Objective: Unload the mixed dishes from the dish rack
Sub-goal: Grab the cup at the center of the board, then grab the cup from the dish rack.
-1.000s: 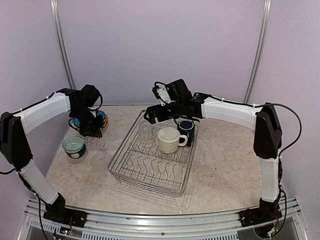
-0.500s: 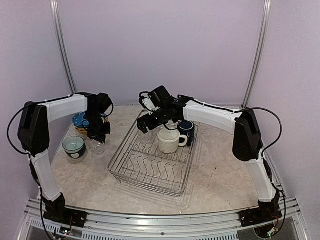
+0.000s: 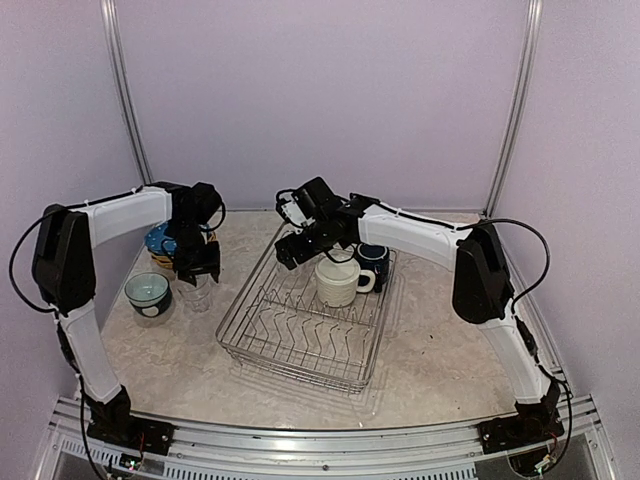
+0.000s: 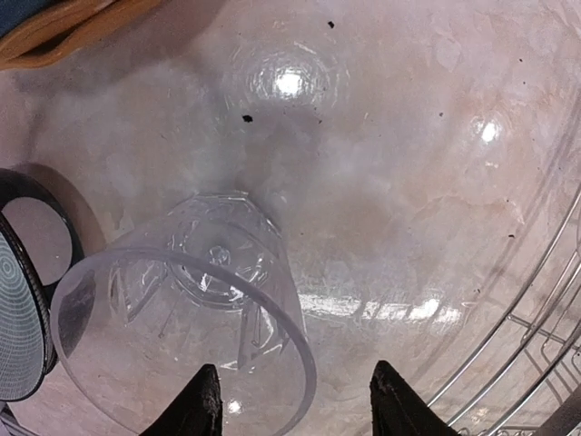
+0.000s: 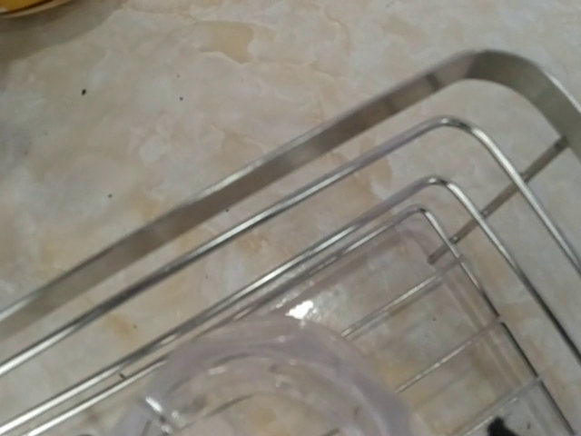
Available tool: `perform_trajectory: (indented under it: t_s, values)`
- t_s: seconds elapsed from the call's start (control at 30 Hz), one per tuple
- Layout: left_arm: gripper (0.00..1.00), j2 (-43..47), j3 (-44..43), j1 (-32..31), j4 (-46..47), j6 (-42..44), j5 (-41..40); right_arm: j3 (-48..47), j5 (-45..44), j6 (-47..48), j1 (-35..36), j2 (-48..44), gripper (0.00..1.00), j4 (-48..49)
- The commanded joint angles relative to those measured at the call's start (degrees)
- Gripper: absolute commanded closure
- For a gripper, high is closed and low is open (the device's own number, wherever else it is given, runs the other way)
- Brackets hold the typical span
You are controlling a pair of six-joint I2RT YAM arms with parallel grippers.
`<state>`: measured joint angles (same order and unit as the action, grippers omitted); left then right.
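Note:
The dish rack (image 3: pixel 296 364) stands mid-table, holding a cream mug (image 3: pixel 337 281) and a dark navy mug (image 3: pixel 374 256). My right gripper (image 3: pixel 290 252) hangs open over the rack's back-left corner. Its wrist view looks at a slant on the rim of a clear tumbler (image 5: pixel 272 381) inside the rack wires (image 5: pixel 272 168), with its fingers off-frame. My left gripper (image 4: pixel 295 409) is open just above a second clear tumbler (image 4: pixel 182 336), which stands upright on the table left of the rack. That tumbler's rim lies between the fingertips (image 4: pixel 201 404), untouched.
A teal-and-white bowl (image 3: pixel 148 292) sits left of the freed tumbler (image 3: pixel 197 295). Stacked blue and mustard plates (image 3: pixel 160 241) lie behind it by the left wall. The rack's plate tines fill its near half.
My left jaws have opened and let go of the tumbler, which now stands on the table. My right gripper has moved left and down onto the rack's back-left corner.

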<state>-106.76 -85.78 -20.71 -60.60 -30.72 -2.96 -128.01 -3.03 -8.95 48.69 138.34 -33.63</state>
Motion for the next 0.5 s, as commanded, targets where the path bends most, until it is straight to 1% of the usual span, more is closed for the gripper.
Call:
perform_trajectory:
  t_s: [0.0,0.1,0.2,0.4,0.47]
  values:
    - [0.44,5.72,-2.28,-0.56,-1.77,0.48,1.10,-2.05,1.33,-0.07,0.35,2.40,0.15,-1.07]
    - [0.40,9.64,-2.87,-0.52,-2.23,0.13,1.40,-2.67,2.16,-0.26,0.34,3.10,0.21,-1.19]
    - [0.36,14.63,-2.63,-0.43,-0.61,-0.73,3.34,-3.17,2.24,-0.19,0.35,3.09,0.29,-1.39]
    - [0.26,24.61,1.32,0.32,7.52,-3.34,10.52,-2.48,2.52,-0.70,0.25,-0.21,0.52,-1.09]
    - [0.21,27.63,3.43,1.33,10.79,-5.68,13.53,-1.21,1.81,-0.47,0.22,-2.23,0.61,-0.40]
